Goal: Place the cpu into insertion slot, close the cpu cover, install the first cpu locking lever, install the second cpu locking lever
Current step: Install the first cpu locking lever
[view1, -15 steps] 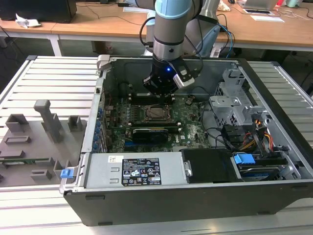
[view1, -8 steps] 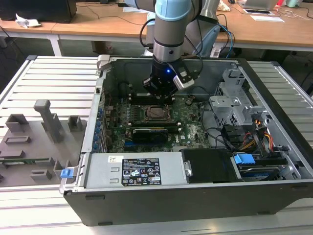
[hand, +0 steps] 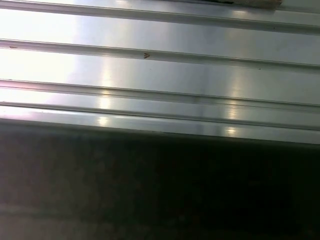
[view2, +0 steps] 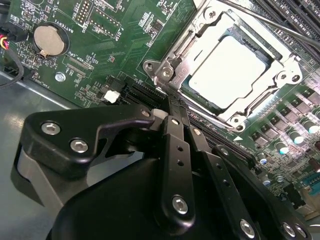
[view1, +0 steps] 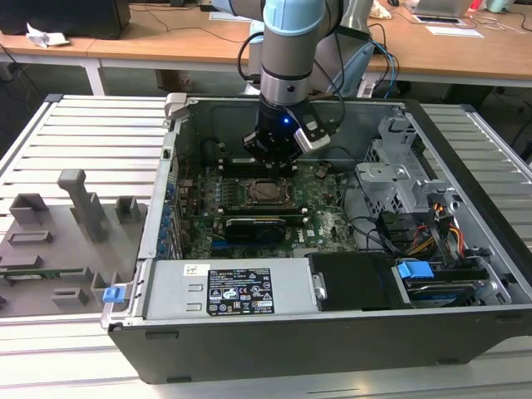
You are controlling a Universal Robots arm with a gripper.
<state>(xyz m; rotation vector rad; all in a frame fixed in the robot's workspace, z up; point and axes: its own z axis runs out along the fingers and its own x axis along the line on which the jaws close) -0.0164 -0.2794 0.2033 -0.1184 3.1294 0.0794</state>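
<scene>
The gripper (view1: 273, 160) was seen in the exterior view lowered into an open computer case (view1: 465, 274), hanging just above the green motherboard (view1: 328, 218) and close over the insertion slot (view1: 264, 191). In the second wrist view the gripper (view2: 172, 111) was shown with its black fingers (view2: 176, 150) drawn tightly together, no gap being visible at the tips, and nothing was gripped between them. The closed tips were held at the corner of the socket, touching or almost touching its metal frame; which of the two could not be told.

The cpu (view2: 231, 67) was seated flat in the insertion slot (view2: 192, 85), directly ahead of the fingertips. The cpu cover (view2: 272, 80) was laid down over it, its silvery frame surrounding the pale metal top, which was left showing through the square window. A thin locking lever (view2: 280, 27) was seen running along the far side of the socket from the gripper.

A round coin battery (view2: 48, 40) was mounted on the board well off to one side of the gripper. In the first wrist view a ribbed metal surface (hand: 160, 75) was recorded.
</scene>
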